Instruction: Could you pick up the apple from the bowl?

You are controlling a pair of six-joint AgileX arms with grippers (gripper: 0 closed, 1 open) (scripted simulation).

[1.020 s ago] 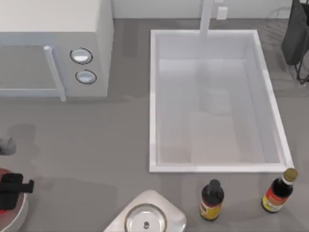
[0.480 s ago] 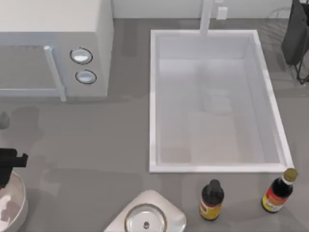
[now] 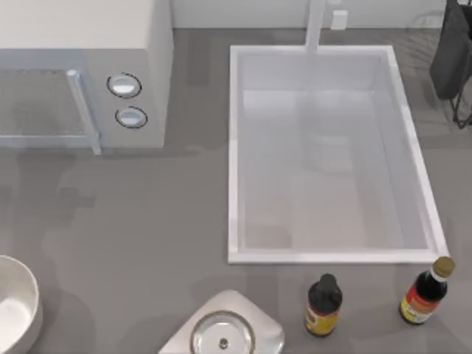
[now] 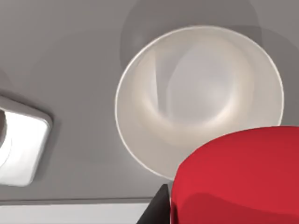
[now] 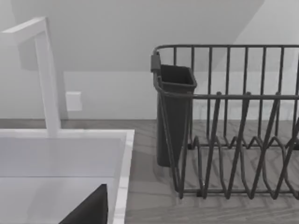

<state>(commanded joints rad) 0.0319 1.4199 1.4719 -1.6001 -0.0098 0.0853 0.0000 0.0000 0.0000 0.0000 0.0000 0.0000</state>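
- Apple (image 4: 238, 179) sits close under my left wrist camera, bright red and smooth, up above the countertop (image 3: 147, 221) and clear of the bowl.
- Beside the apple a dark sliver (image 4: 156, 207) shows, probably one finger of my left gripper; I cannot tell from this how the fingers stand, though the apple hangs there as if held.
- White bowl (image 4: 198, 95) lies below the apple in that view, with nothing inside it; from above, its rim (image 3: 29, 291) peeks in at the table's near left corner.
- A round steel-rimmed disc on a pale square base (image 3: 223, 332) stands near the bowl, apart from it.
- Two sauce bottles (image 3: 323, 304) (image 3: 425, 291) stand just before the white sink (image 3: 232, 147), with the microwave (image 3: 110, 74) at the far left.
- My right arm is parked at the far right by the dish rack (image 5: 229, 121) and faucet (image 5: 44, 74); I cannot tell how its fingers stand.
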